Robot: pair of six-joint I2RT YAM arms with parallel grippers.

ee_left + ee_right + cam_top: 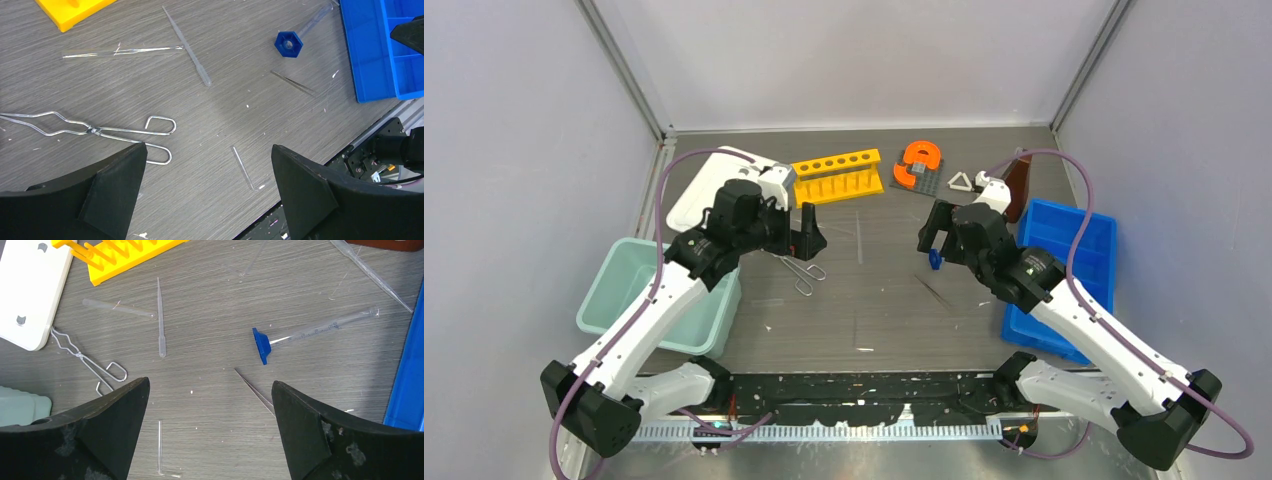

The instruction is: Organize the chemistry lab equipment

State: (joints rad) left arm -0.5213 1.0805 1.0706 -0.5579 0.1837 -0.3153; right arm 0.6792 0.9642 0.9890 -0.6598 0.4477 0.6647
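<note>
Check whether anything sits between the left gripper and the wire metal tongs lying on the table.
Nothing visible blocks them. The left gripper is open over the grey table, and the wire metal tongs lie flat on it, uncovered, with their looped handles well below its fingers.

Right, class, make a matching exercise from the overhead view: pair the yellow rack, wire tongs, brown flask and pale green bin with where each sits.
Things: 1 yellow rack; 2 wire tongs; 3 brown flask; 4 pale green bin.
Places: A far left; B lying flat by the left gripper; C at the back, beside the white board; D back right, by the blue tray.
Pairs: 1-C, 2-B, 3-D, 4-A.
</note>
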